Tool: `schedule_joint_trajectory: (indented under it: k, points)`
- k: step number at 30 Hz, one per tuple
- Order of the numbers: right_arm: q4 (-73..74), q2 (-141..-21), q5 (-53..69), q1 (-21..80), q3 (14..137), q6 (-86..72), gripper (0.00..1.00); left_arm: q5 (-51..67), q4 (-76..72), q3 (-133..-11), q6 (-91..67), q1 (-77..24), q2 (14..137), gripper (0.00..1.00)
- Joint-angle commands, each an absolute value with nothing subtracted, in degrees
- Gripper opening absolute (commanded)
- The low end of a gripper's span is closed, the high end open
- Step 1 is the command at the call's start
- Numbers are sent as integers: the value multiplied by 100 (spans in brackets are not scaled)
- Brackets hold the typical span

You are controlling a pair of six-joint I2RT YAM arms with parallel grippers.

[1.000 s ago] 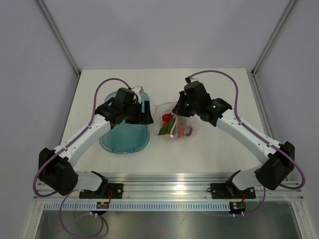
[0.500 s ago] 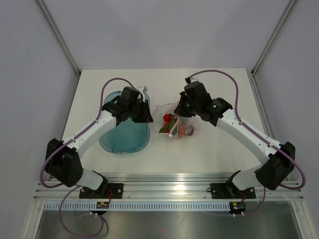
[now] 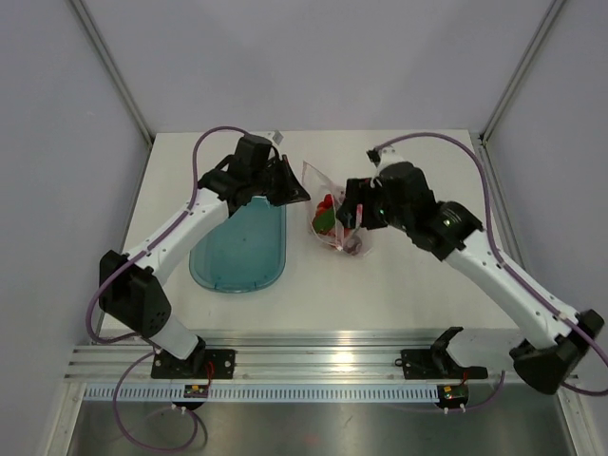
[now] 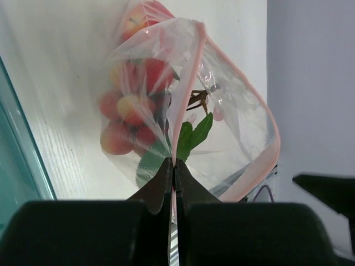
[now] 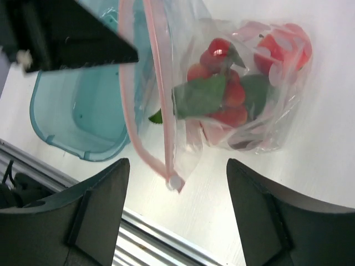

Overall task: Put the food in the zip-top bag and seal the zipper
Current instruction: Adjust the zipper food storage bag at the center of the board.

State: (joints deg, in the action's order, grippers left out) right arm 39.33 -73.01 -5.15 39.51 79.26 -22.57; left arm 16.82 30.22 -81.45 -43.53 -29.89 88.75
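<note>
1. Clear plastic zip-top bag [image 3: 334, 217] sits mid-frame on the white table [image 3: 408, 285] in the top view. It holds the red and green food [image 3: 328, 204], and a teal tray [image 3: 237, 256] lies to its left.
2. Only the left wrist view shows the left jaws pinched tight on the pink zipper [image 4: 191, 83], at lower centre.
3. The right wrist view shows the right jaws spread wide at the frame's bottom, gripping nothing. The bag's mouth corner hangs between them.

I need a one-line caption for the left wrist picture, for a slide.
Left gripper pinches the zipper of the clear bag, toy fruit inside, mouth open.
</note>
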Motion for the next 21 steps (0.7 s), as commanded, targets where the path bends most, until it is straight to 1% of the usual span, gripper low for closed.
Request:
schedule_joint_trajectory:
  k: [1,3,4,6,9,10,12,13,16,18,20,21]
  points:
    - [3169,-5982,-501,4297,6657,-1899,78,2030,2769,-8411,-4808,-2944,9096,0]
    - [2797,-5574,-799,4551,5754,-1837,78,2048,2795,-8472,-4808,-2927,9132,0]
    - [2577,-5311,-896,4579,5513,-1837,77,2065,2786,-8473,-4834,-2918,9141,0]
    - [2461,-5212,-976,4632,5135,-1837,76,2127,2769,-8481,-4851,-2909,9132,0]
    - [2364,-5256,-967,4781,5080,-1828,72,2066,2812,-8464,-4834,-2909,9071,0]
    - [2347,-5334,-967,4868,5089,-1828,68,2031,2856,-8446,-4825,-2909,9053,0]
    - [2338,-5431,-1072,4957,5115,-1837,65,1986,2865,-8394,-4843,-2909,9009,0]
    - [2312,-5527,-1116,5001,5115,-1820,61,1969,2839,-8333,-4843,-2900,8974,0]
    - [2233,-5738,-1300,5150,5098,-1776,60,2004,2743,-8253,-4913,-2900,8939,0]
    - [2250,-5870,-1362,5177,5167,-1819,63,2039,2725,-8235,-4957,-2900,8921,0]
    - [2285,-6108,-1467,5194,5221,-1811,63,2057,2698,-8235,-4966,-2909,8921,0]
    - [2233,-6169,-1503,5203,5186,-1776,58,2048,2707,-8253,-4966,-2900,8921,0]
